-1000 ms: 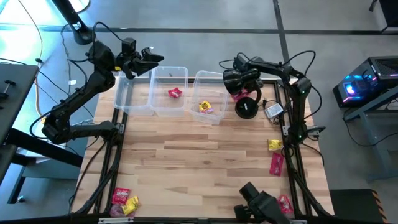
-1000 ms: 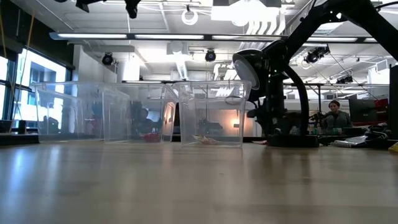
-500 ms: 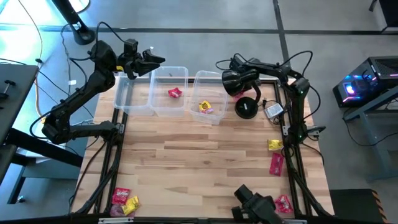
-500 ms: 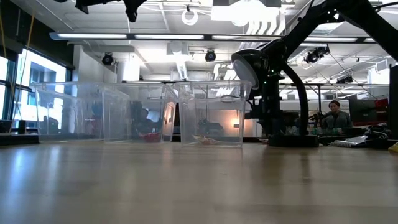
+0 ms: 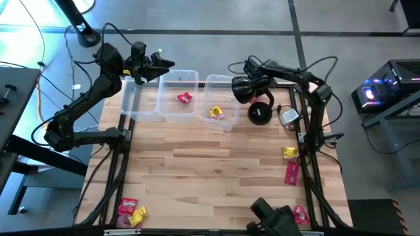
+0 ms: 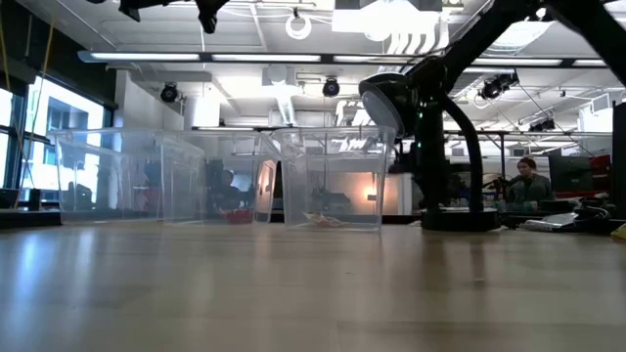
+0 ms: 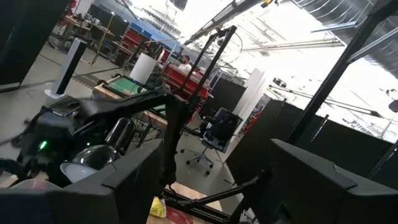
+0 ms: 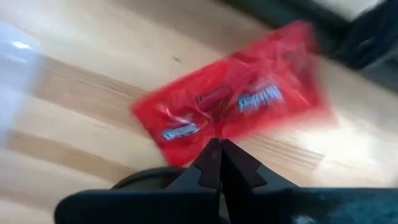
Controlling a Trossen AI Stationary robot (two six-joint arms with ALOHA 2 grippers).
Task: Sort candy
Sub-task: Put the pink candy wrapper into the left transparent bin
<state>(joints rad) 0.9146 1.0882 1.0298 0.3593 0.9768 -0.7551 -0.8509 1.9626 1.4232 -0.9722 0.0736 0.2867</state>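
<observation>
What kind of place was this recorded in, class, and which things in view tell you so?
Most likely a robotics lab or workshop. Two dark robot arms are mounted at a wooden table inside a metal frame; the low view shows an open hall with exposed ceiling ducts and a person at a workstation; a lit computer tower stands beside the rig.

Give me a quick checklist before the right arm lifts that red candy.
1. Right gripper shut on red candy: ok.
2. Candy off the table: cannot tell.
3. Middle tub unblocked, another red piece inside: ok.
4. Left gripper open, high above the tubs: ok.
5. Lamp clear of right arm: not ok, close beside it.
</observation>
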